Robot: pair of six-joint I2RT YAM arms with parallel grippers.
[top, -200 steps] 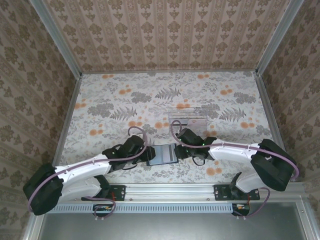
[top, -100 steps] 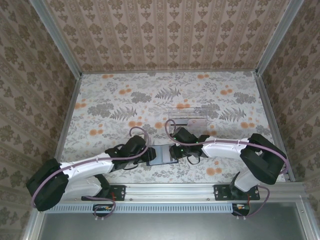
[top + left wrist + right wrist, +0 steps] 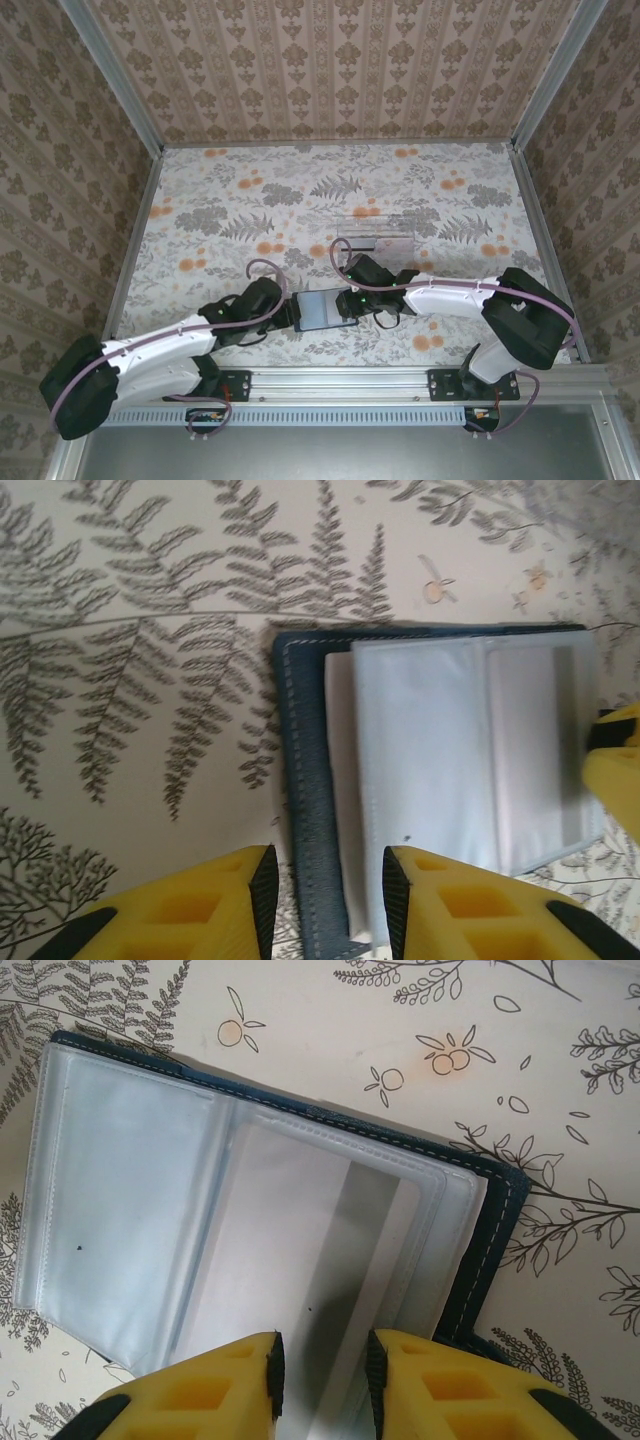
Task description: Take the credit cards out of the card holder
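A floral-printed tabletop [image 3: 250, 200] lies boxed in by patterned wallpaper walls. From overhead, the small dark navy bifold card holder [image 3: 325, 310] is spread open directly between the tools. Its long axis runs from the left gripper [image 3: 290, 316] to the right gripper [image 3: 352, 303]. Both arms reach in low, wrists turned inward. A clear plastic rectangular tray [image 3: 378, 233] sits beyond the right gripper.

At the left wrist, the left gripper [image 3: 325, 905] has its jaws apart astride the holder's stitched navy edge, apparently clamping nothing. A thin pale credit card [image 3: 338, 780] peeks out just ahead.

At the right wrist, the right gripper [image 3: 320, 1385] stands slightly parted over the clear sleeve [image 3: 120, 1190], seemingly gripping nothing. A sleeved credit card [image 3: 290, 1260] lies straight ahead, its long axis pointing away, so this arm looks better placed to pull.
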